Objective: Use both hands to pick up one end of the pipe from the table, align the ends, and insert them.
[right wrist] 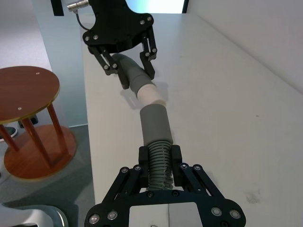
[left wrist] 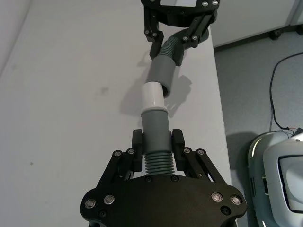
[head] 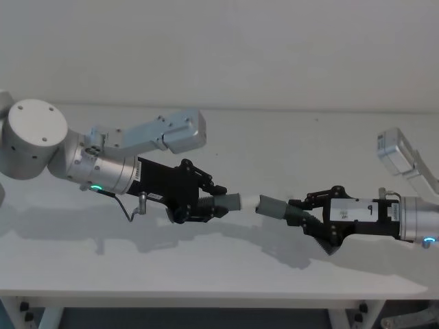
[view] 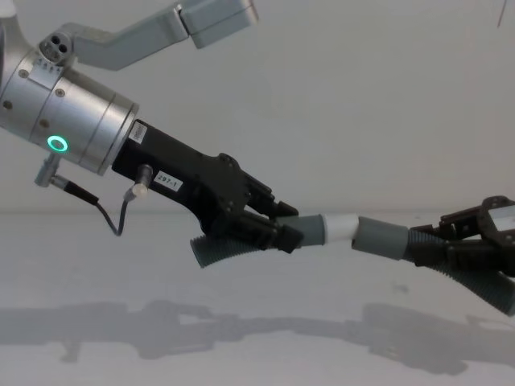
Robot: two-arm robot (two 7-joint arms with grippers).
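From my remote seat, nearest me is the plain matte white table (head: 206, 274), its front edge running along 6 o'clock in the head view. Above it I hold two pipe pieces, one per gripper, both off the surface with shadows under them.

My black ridged left gripper (head: 206, 201), at 9 o'clock of the gap, has its fingers (left wrist: 137, 146) pinched onto the ribbed section of the dark-grey pipe piece with the white tip (left wrist: 156, 127). The white tip (head: 248, 201) points toward 3 o'clock.

My black ridged right gripper (head: 302, 211), at 3 o'clock of the gap, is clamped the same way on the ribs of the dark-grey pipe piece with the wide open cuff (right wrist: 156, 130). The open cuff (head: 270, 206) faces the tip.

In the chest view the tip meets the cuff mouth; I cannot tell whether it is inside. Nothing stands between them.

Off the table: one round brown wooden stool (right wrist: 28, 101) on the floor and one black cable (left wrist: 279, 94).
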